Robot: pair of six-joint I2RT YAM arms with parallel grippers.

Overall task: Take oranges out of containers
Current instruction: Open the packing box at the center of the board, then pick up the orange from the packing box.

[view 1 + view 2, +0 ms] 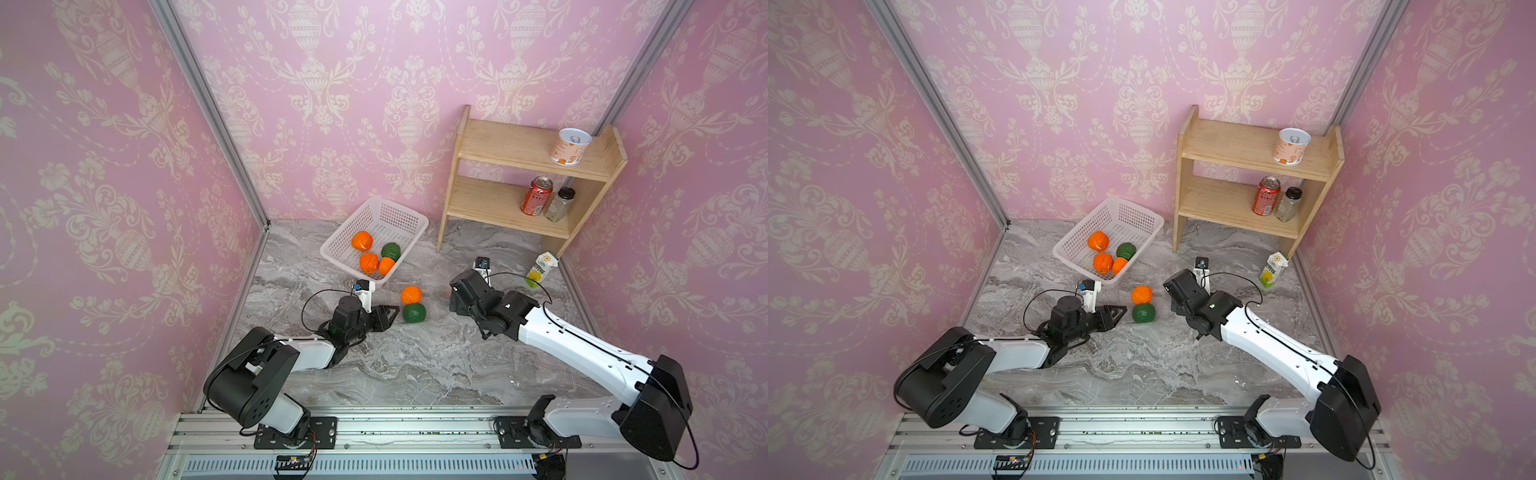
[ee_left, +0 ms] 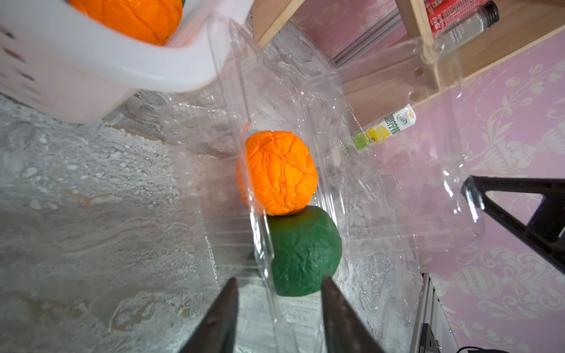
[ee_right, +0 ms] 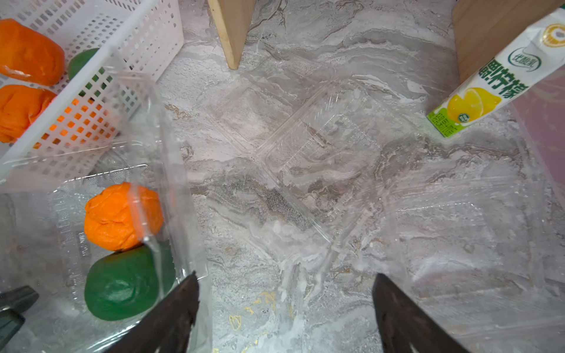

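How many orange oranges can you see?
4. Three oranges lie in the white basket; the fourth orange sits in a clear container, touching a green fruit. Others may be hidden.

Both arms reach low toward mid-frame; left gripper [image 2: 279, 279] jaws parted, right gripper [image 3: 286, 275] jaws spread wide.

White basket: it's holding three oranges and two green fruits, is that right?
Not quite. The white basket holds three oranges and only one green fruit, not two. Both top views show it.
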